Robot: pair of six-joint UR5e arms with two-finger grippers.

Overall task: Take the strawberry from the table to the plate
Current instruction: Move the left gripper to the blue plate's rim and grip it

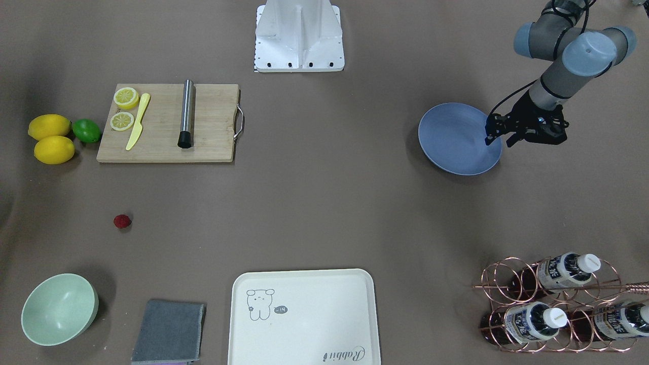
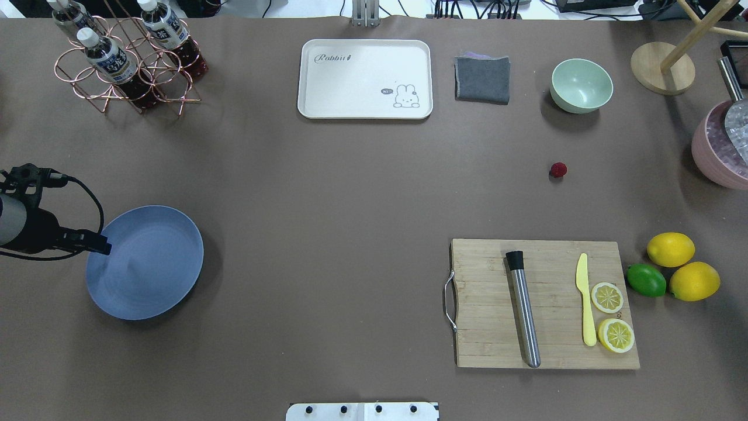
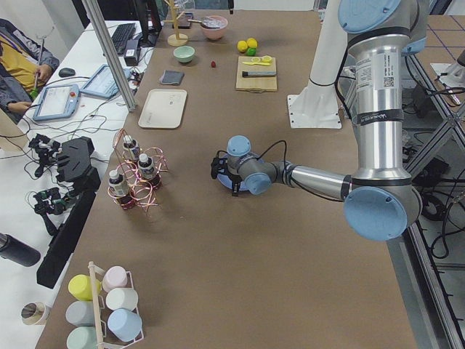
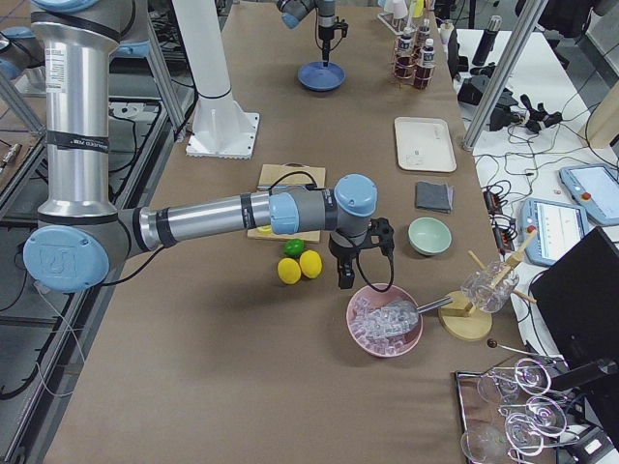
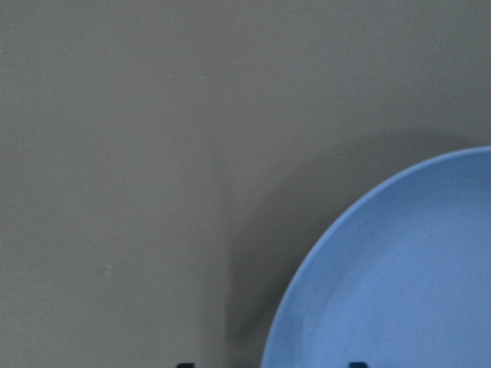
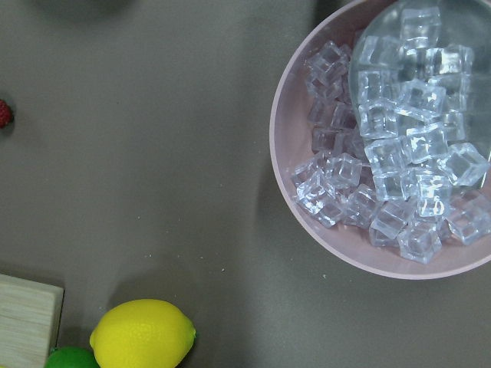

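Closest to any lens, under the left wrist camera, lies the wide brown-grey surface, which carries everything else. On it, at the edge away from the robot, sits the cream tray with its little drawing. The wooden cutting board lies on the robot's right half, bearing a steel rod, a yellow knife and two lemon halves.

The blue plate rests on the robot's left half and holds nothing. The left tool hangs over the plate's outer rim with its two fingers spread apart and the rim between them.

A pink bowl of ice cubes stands at the far right end. The right tool hangs just beside it and near the lemons; its fingers are apart.

The pale green bowl stands near the folded grey cloth. Two whole lemons touch a lime beside the board.

The strawberry sits alone on the bare surface between the cutting board and the green bowl, well apart from the plate.
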